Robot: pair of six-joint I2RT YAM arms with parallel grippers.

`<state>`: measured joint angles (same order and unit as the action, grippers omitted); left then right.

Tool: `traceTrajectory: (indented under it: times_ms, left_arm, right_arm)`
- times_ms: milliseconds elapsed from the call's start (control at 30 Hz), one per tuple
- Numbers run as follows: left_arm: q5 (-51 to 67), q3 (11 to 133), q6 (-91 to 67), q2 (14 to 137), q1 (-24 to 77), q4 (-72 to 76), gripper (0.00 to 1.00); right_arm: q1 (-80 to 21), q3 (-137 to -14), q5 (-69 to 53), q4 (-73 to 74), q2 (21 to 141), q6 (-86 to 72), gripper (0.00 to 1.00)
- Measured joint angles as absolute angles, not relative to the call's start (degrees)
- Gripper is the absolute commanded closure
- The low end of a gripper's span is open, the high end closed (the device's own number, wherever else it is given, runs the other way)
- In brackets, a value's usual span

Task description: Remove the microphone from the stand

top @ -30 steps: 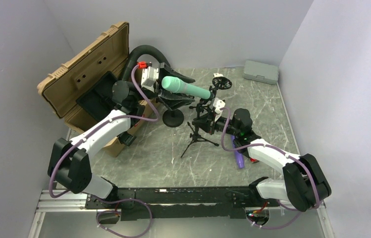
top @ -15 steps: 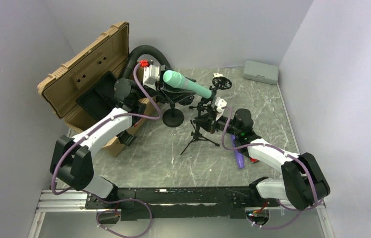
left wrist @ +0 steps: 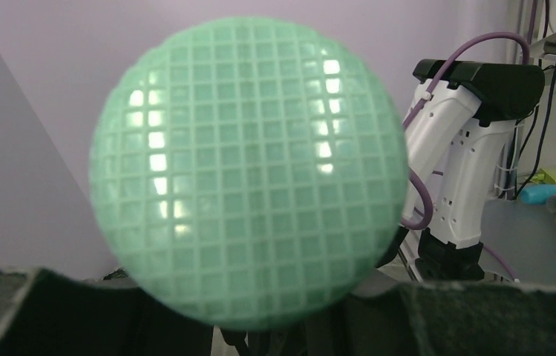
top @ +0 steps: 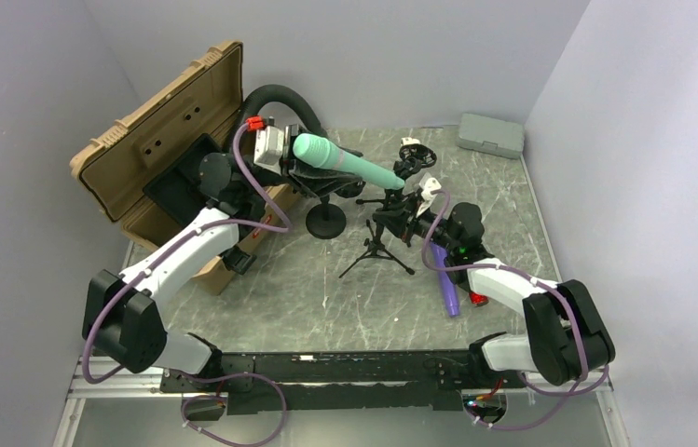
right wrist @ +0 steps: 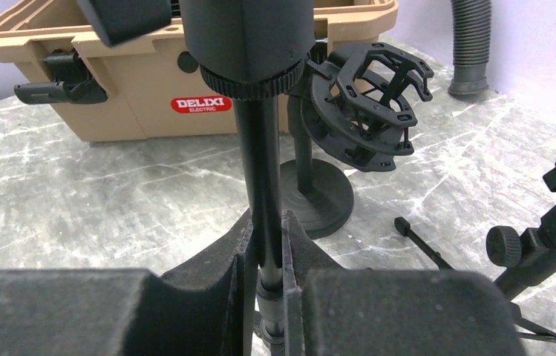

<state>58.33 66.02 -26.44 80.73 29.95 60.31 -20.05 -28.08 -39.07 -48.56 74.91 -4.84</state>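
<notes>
Both claws are clamped: left gripper [left wrist: 260, 326] around the green microphone [left wrist: 249, 170], right gripper [right wrist: 266, 274] on the pole of the stand [right wrist: 260, 170].

Top view evenly bright, shadows soft; left wrist view shows the microphone [left wrist: 249, 170] blurred close-up, with glare patches

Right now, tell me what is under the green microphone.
The left gripper holds the microphone from below, near its head. Lower down, a round-base stand sits on the table. Whether its tail rests on the tripod stand is hidden among black parts.
</notes>
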Motion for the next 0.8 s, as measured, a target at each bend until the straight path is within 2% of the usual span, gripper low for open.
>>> traceTrajectory:
  times_ms: [200, 267, 333, 400, 567, 700, 800]
  left_arm:
    - [59.2, 66.1, -26.9, 80.1, 28.5, 57.8, 1.0]
    - [59.5, 66.7, -26.7, 79.8, 27.7, 55.2, 1.0]
    - [59.8, 67.6, -26.1, 79.0, 26.9, 51.6, 1.0]
    - [59.9, 68.9, -24.6, 77.5, 25.9, 46.8, 1.0]
    - [59.4, 71.9, -18.6, 73.3, 24.5, 33.4, 1.0]
    - [58.2, 73.7, -12.8, 71.0, 24.3, 23.1, 1.0]
    - [57.5, 73.8, -10.5, 70.4, 23.9, 18.3, 1.0]
  right_arm:
    - [-20.0, -28.1, -39.3, -48.7, 75.0, -5.2, 1.0]
    - [-20.0, -28.1, -39.3, -48.5, 74.9, -5.2, 0.92]
    - [-20.1, -28.3, -39.2, -47.7, 74.7, -5.1, 0.78]
    - [-20.5, -28.7, -39.0, -46.2, 74.2, -4.9, 0.69]
    - [-21.1, -28.7, -38.8, -40.4, 74.0, -5.0, 0.55]
    - [-21.2, -28.7, -38.3, -37.1, 73.9, -4.9, 0.49]
    - [-21.2, -28.7, -37.9, -34.7, 73.1, -4.5, 0.34]
